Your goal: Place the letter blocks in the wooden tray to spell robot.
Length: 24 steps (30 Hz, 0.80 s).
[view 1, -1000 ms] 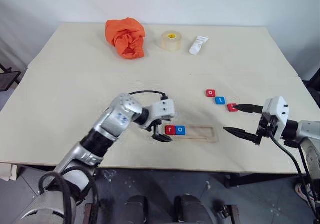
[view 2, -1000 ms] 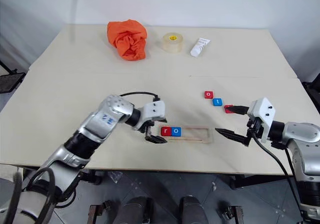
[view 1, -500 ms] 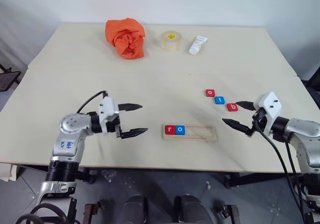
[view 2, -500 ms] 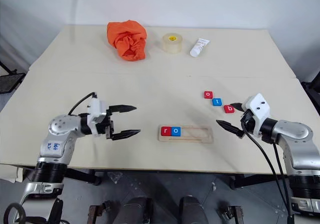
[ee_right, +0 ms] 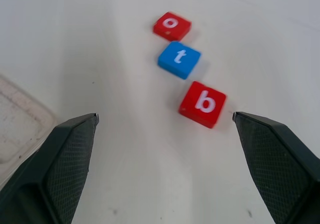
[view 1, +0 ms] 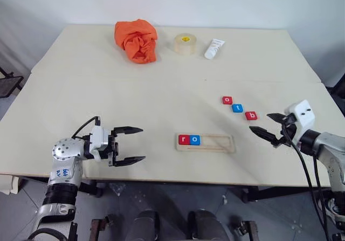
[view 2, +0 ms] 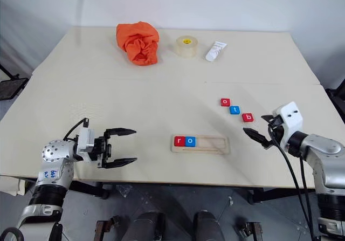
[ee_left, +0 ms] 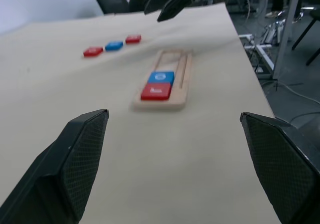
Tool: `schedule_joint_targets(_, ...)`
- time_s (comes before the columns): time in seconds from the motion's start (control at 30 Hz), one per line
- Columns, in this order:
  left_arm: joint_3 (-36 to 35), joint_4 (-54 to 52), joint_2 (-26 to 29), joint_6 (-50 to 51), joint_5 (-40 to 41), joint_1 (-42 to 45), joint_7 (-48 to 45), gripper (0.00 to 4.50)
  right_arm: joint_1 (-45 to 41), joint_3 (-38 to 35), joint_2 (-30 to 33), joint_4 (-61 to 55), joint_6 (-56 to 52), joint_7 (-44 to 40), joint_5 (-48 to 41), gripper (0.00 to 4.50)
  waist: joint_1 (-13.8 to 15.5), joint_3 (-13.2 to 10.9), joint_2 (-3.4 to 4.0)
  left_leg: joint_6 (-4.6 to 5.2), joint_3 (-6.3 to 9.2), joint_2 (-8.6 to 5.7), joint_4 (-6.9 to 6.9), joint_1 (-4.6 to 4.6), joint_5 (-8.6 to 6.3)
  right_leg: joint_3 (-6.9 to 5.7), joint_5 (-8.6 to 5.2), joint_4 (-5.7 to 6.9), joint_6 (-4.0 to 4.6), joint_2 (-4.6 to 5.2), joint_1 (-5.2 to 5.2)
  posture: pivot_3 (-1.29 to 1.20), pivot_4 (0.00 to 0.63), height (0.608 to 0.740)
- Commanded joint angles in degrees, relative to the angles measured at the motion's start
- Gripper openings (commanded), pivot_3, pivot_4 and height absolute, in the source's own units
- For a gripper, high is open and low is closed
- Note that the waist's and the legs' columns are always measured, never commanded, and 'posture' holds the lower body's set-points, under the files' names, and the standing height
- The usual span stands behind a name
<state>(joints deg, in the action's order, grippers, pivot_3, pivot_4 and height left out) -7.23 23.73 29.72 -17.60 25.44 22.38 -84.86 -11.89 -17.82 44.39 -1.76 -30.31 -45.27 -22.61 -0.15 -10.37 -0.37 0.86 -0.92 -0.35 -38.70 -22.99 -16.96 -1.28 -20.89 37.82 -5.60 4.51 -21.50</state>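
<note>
The wooden tray [view 1: 218, 143] lies near the table's front edge and holds a red r block [view 1: 184, 139] and a blue o block [view 1: 194, 140] at its left end. Three loose blocks lie in a diagonal row to the right: red o [view 1: 227, 100], blue t [view 1: 237, 108], red b [view 1: 250, 115]. My right gripper [view 1: 266, 125] is open and empty, hovering just right of the red b [ee_right: 202, 104]. My left gripper [view 1: 132, 144] is open and empty, well left of the tray [ee_left: 177, 83], pointing toward it.
At the table's back stand an orange crumpled cloth [view 1: 136, 40], a roll of tape [view 1: 184, 43] and a white tube [view 1: 213, 48]. The table's front edge runs just below the tray.
My left arm has drawn back from the tray's left end to the left and swung to point right. My right gripper has shifted a little right and turned.
</note>
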Motion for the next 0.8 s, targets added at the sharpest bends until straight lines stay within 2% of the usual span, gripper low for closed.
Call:
schedule_joint_targets(0.03, -0.3, 1.6, 0.5, -1.0, 1.4, 1.4, -2.4, 4.48, 2.7, -3.7, -1.1, -5.5, -1.5, 2.3, -2.5, 4.50, 0.0, 0.0, 0.01, 0.00, -0.02, 0.00, 0.05, 0.01, 0.00, 0.01, 0.00, -0.01, 0.00, 0.00, 0.00, 0.00, 0.150, 0.740)
schedule_joint_targets(0.6, 1.1, 2.4, 1.6, 0.8, 2.3, 2.5, -4.3, 4.48, 7.9, -5.4, -4.1, -12.2, -4.2, 7.7, -5.4, 4.50, 0.0, 0.0, 0.01, 0.14, -0.03, 0.00, 0.13, 0.04, -0.07, 0.04, 0.01, -0.02, -0.01, -0.01, 0.00, 0.00, 0.150, 0.740)
schedule_joint_targets(0.8, 1.1, 2.7, 1.4, 0.1, 1.7, 3.4, -2.8, 4.48, 0.7, -3.0, -7.1, -10.4, -7.4, 15.3, -4.5, 4.50, -0.6, 0.0, 0.01, 0.15, -0.04, 0.00, 0.21, 0.08, -0.07, 0.07, 0.01, -0.02, -0.01, -0.01, -0.01, 0.00, 0.150, 0.740)
